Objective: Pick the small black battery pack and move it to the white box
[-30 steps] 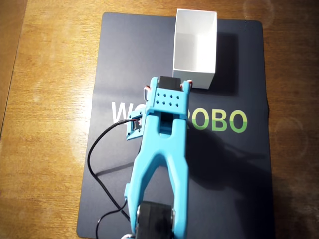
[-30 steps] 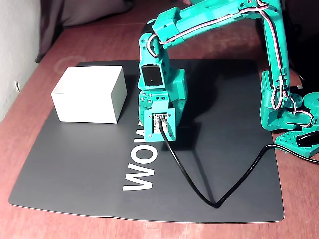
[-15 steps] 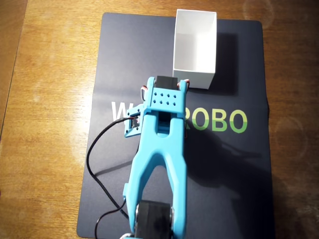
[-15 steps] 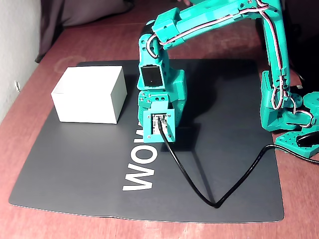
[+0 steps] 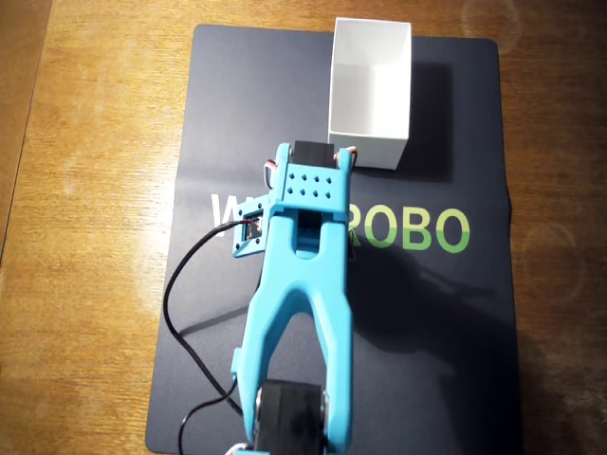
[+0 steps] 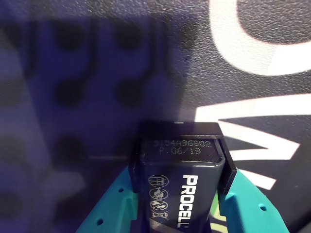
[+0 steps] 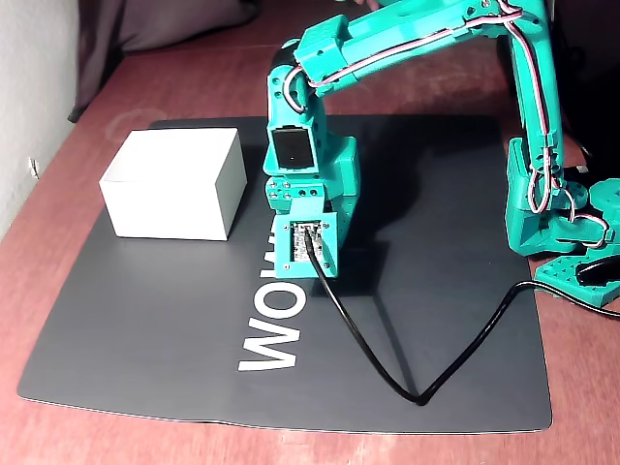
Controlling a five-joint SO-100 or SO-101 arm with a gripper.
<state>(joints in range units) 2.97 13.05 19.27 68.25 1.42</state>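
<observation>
In the wrist view the small black battery pack (image 6: 181,187), with white "PROCELL" lettering, sits between two teal fingers (image 6: 114,206), and my gripper (image 6: 180,169) is shut on it just above the dark mat. Whether its end touches the mat cannot be told. The arm's wrist (image 5: 308,185) covers the pack and the jaws in the overhead view. The wrist camera plate (image 7: 303,245) hides them in the fixed view. The white box (image 5: 368,150) stands open-topped at the mat's far edge, up and right of the wrist in the overhead view. In the fixed view the white box (image 7: 174,189) is left of the arm.
A dark mat (image 5: 446,332) with large lettering covers the wooden table (image 5: 85,237). A black cable (image 7: 387,373) runs from the wrist camera across the mat to the right. The arm's base (image 7: 557,228) stands at the mat's right edge in the fixed view.
In the overhead view the wrist has shifted a little to the left and slightly up, still holding the battery pack. The box has not moved.
</observation>
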